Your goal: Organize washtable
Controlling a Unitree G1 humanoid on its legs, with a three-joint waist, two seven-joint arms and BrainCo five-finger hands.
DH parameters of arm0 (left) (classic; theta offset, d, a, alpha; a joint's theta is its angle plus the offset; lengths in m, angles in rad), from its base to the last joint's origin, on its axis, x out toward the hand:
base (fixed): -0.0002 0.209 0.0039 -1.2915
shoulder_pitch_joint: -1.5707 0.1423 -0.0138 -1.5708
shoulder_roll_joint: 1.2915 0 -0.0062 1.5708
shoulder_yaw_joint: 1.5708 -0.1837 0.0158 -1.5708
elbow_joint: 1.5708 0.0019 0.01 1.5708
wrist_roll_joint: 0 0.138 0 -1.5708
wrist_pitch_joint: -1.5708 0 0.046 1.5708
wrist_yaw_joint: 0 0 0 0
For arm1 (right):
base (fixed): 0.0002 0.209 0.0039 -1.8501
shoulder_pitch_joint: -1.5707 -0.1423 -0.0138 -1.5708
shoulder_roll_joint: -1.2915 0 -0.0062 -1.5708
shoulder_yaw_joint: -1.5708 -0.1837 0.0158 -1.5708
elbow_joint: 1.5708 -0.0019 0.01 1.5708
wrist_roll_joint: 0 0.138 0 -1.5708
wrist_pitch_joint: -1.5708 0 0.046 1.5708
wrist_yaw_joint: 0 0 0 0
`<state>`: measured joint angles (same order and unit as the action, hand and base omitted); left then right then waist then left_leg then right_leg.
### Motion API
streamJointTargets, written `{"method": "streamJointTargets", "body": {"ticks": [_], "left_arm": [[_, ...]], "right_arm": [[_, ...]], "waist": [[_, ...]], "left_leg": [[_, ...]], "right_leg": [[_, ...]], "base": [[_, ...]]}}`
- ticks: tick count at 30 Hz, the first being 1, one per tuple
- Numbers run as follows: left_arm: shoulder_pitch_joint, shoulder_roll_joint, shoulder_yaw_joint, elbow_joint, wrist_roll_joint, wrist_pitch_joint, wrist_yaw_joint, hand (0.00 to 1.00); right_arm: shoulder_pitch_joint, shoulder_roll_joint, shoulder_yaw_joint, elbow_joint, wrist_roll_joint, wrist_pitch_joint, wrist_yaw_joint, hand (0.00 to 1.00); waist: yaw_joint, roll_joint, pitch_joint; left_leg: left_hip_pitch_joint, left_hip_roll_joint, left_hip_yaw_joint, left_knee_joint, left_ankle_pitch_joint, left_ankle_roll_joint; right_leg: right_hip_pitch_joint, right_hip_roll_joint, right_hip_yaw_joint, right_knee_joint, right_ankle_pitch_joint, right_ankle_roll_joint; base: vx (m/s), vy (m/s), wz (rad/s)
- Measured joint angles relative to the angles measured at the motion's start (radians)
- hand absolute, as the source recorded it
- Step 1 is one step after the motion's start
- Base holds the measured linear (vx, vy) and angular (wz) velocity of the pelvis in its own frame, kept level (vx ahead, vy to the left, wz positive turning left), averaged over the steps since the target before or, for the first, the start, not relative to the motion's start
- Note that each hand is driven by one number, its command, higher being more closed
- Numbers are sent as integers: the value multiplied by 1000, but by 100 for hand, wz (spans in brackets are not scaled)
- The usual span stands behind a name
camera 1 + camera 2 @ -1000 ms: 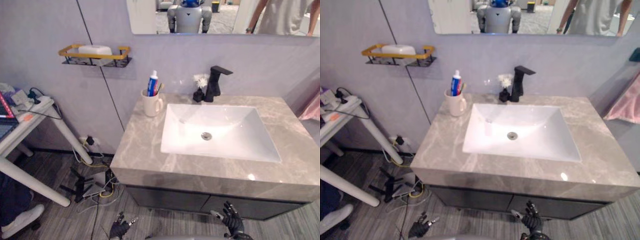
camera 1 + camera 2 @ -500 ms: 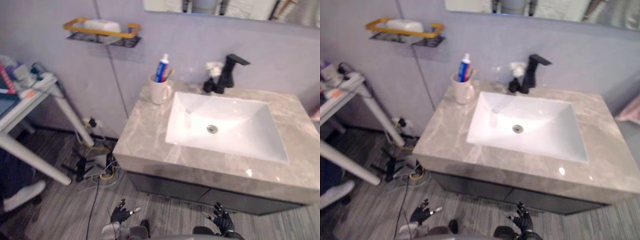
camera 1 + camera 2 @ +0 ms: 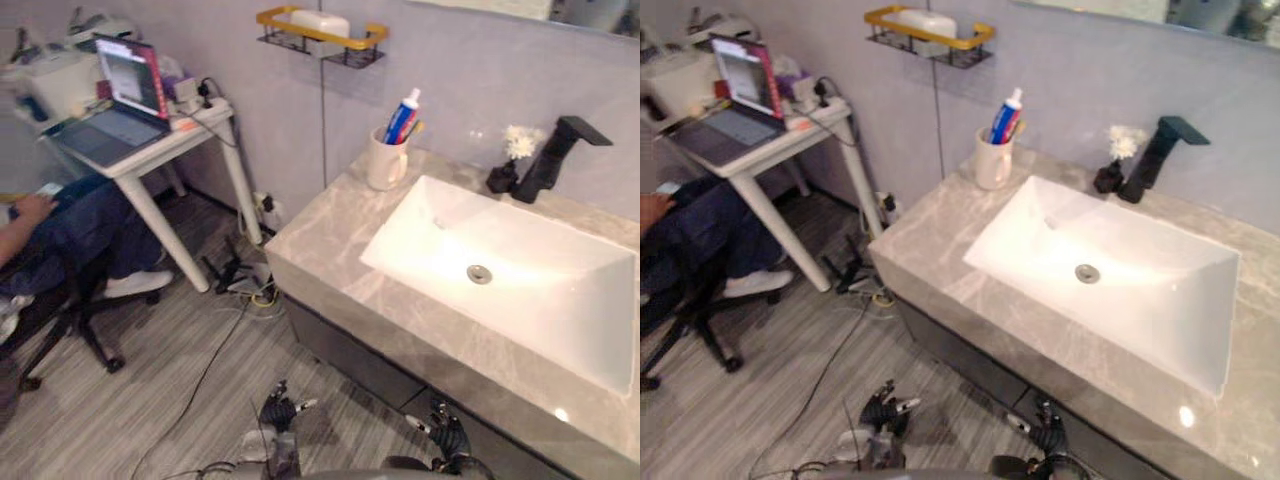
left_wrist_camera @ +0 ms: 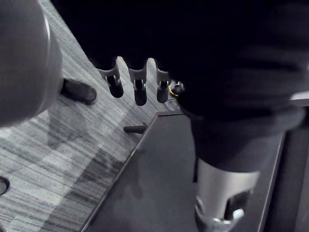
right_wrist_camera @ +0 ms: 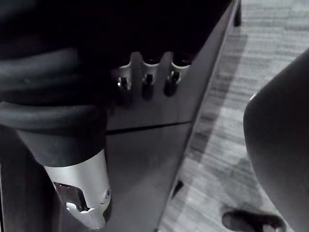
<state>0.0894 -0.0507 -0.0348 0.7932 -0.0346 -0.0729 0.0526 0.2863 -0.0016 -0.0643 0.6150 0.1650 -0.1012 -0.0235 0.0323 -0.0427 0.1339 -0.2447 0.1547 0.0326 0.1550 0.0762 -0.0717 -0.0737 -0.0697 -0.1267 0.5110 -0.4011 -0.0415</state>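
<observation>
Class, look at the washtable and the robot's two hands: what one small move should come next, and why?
Probably keep turning the body left, away from the washtable, with both hands low. Both hands, the right hand too, hang open below the counter edge, holding nothing, and the mug with toothpaste stands on the left side.

Grey wall [image 3: 470, 70], wood-grain floor [image 3: 150, 400], white desk [image 3: 160, 152]

Open laptop [image 3: 118, 105] on white desk [image 3: 160, 150]; seated person [image 3: 80, 215] beside.
</observation>
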Motion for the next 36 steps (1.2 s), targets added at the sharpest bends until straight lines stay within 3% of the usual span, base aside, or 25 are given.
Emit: {"method": "streamJointTargets", "body": {"ticks": [1, 2, 3, 6, 7, 9, 14, 19, 22, 24, 25, 26, 27, 28, 31, 34, 36], "left_arm": [[-3, -2, -3, 0, 0, 0, 0, 0], [-2, -3, -5, 2, 3, 1, 1, 0], [-4, -3, -7, 2, 6, 1, 1, 0], [-18, 16, -46, 44, 10, 2, 14, 0], [-23, 32, -68, 68, 11, 5, 15, 0], [-23, 57, -92, 85, 24, 7, 15, 0], [-21, 95, -94, 110, 44, 8, 15, 0], [-19, 116, -86, 124, 43, 8, 15, 0], [-22, 116, -77, 120, 42, 0, 13, 0], [-22, 116, -64, 107, 41, -4, 13, 0], [-23, 115, -55, 106, 40, -4, 13, 0], [-19, 113, -38, 109, 32, -4, 13, 0], [-16, 114, -35, 108, 28, -4, 14, 0], [-6, 123, -22, 108, 27, -3, 15, 0], [18, 137, 21, 109, 16, -3, 16, 0], [17, 126, 39, 113, 7, -4, 15, 0], [4, 120, 48, 122, 7, -7, 15, 0]], "right_arm": [[0, 1, 1, 0, 0, 1, 0, 0], [-1, -1, 0, 2, 0, 2, 0, 0], [-3, -5, 0, 4, 0, 1, 0, 0], [-65, -20, -5, 82, 0, -3, 1, 0], [-97, -21, -19, 113, 0, -3, 2, 0], [-107, -15, -21, 135, -4, -7, 5, 0], [-142, -7, -16, 198, -21, -4, 7, 0], [-167, -9, -15, 223, -33, -4, 7, 0], [-170, -9, -16, 226, -45, -1, 7, 0], [-167, -27, -16, 227, -58, 1, 7, 0], [-168, -30, -16, 228, -58, 0, 7, 0], [-169, -41, -12, 229, -58, 0, 8, 0], [-170, -37, -11, 229, -59, 0, 8, 0], [-168, -33, 5, 229, -62, -3, 11, 0], [-171, -37, 33, 229, -60, -7, 22, 0], [-159, -42, 43, 221, -55, -10, 24, 0], [-152, -43, 45, 215, -54, -11, 23, 0]], "waist": [[-1, -9, 4], [-24, -12, 3], [-30, -11, 2], [-44, 10, -3], [-44, 17, -5], [-44, 18, -6], [-43, 20, -10], [-41, 24, -16], [-39, 23, -17], [-29, 23, -20], [-24, 21, -18], [-19, 20, -12], [-18, 31, -10], [-21, 27, -4], [-18, 21, 10], [-35, 18, 11], [-21, 5, 10]], "left_leg": [[-6, -7, 47, 98, -2, 2], [5, -18, 85, 187, -34, -3], [17, -15, 102, 200, -61, 0], [100, -7, 177, 86, -105, 6], [144, -24, 181, -4, -71, -24], [186, -39, 180, -88, -30, -11], [197, -77, 180, -122, -16, 10], [167, -105, 184, -102, -39, 39], [87, -140, 152, -18, -85, 85], [37, -182, 105, 81, -164, 116], [37, -195, 101, 95, -179, 124], [48, -210, 69, 102, -196, 143], [59, -212, 50, 102, -201, 149], [80, -213, 10, 100, -212, 161], [126, -216, -83, 88, -221, 173], [190, -242, -242, 68, -220, 161], [211, -289, -345, 70, -228, 144]], "right_leg": [[5, -19, -20, -6, 3, -2], [16, -44, -62, -15, 8, 2], [15, -50, -78, -19, 11, 3], [14, -55, -112, -52, 39, 25], [22, -56, -107, -71, 54, 39], [56, -52, -106, -134, 97, 56], [85, -73, -95, -220, 142, 101], [82, -93, -85, -271, 160, 142], [70, -116, -93, -288, 153, 181], [86, -154, -109, -248, 140, 241], [66, -165, -87, -188, 147, 229], [-22, -174, -12, 28, 177, 184], [-53, -166, 19, 93, 178, 170], [-80, -121, 79, 141, 144, 170], [-128, -34, 109, 96, 101, 157], [-190, 60, 209, -31, 115, 154], [-203, 63, 299, -85, 154, 152]], "base": [[-64, -114, 91], [-29, -62, 86], [-31, -22, 85], [-27, 74, 44], [-37, 125, 14], [-41, 149, 3], [-78, 153, 4], [-59, 115, 0], [53, 170, 37], [146, 187, 51], [212, 191, 54], [230, 184, 59], [304, 194, 86], [239, 81, 68], [350, 20, 97], [338, -74, 157], [275, -179, 203]]}}
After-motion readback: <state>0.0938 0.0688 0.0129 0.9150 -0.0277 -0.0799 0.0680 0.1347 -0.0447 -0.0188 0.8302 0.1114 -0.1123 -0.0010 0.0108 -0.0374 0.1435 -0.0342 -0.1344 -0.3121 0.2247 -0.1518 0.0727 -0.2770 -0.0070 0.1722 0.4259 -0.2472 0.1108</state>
